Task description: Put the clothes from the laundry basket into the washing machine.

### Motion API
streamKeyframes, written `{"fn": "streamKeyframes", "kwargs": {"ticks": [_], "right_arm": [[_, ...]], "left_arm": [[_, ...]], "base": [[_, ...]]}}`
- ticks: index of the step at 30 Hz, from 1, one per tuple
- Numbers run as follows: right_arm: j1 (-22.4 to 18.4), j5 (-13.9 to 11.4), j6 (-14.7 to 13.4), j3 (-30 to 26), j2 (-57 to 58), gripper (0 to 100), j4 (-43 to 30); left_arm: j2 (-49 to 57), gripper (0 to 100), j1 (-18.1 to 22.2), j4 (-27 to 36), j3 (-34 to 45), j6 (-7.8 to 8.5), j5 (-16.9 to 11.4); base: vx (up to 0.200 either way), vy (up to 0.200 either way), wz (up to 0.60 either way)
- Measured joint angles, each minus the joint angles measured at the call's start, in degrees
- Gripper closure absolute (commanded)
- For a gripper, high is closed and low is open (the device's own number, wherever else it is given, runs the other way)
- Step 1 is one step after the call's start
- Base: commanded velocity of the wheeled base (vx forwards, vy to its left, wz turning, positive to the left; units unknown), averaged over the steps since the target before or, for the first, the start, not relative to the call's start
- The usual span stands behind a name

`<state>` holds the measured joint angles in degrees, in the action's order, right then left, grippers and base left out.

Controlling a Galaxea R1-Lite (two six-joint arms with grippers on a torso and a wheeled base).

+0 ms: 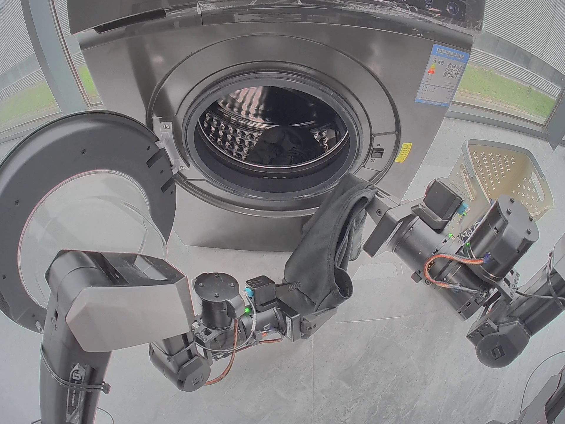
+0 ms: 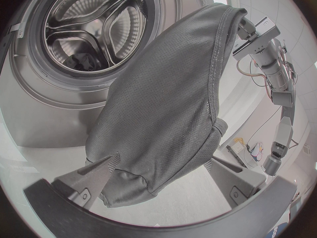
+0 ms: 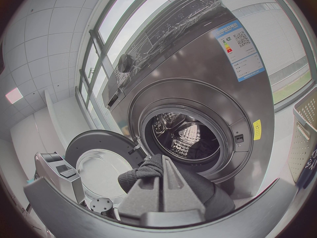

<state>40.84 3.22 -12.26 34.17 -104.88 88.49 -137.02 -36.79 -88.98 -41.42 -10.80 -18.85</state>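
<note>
Dark garment [image 1: 326, 248] hangs lengthwise downward from pinching right gripper [image 1: 368, 196] into spread left gripper [image 1: 315, 320].

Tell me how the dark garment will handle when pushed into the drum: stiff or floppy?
Probably floppy: the dark garment droops in folds from the right gripper, shut on its top edge. Likely light, since one pinch carries it. It may drape over the door rim rather than slide in, as its lower end sags between the open left gripper fingers.

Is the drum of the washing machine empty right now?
No, a dark piece of clothing lies at the bottom of the drum, seen through the opening beside the swung-open door.
</note>
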Motion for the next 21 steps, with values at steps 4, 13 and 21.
{"fn": "streamKeyframes", "kwargs": {"ticks": [4, 13, 21], "right_arm": [[0.00, 0.00, 0.00, 0.02, -0.02, 100, 0.00], [0.04, 0.01, 0.04, 0.00, 0.02, 100, -0.02], [0.09, -0.02, 0.04, -0.05, 0.00, 100, -0.02]], "left_arm": [[-1.18, 0, -0.33, 0.00, -2.12, -0.01, 1.50], [-4.71, 0, -1.11, 0.02, -6.97, -0.30, 3.96], [-6.34, 0, -1.57, 0.07, -9.37, -0.79, 5.14]], "base": [[0.000, 0.000, 0.00], [0.000, 0.000, 0.00], [0.000, 0.000, 0.00]]}}
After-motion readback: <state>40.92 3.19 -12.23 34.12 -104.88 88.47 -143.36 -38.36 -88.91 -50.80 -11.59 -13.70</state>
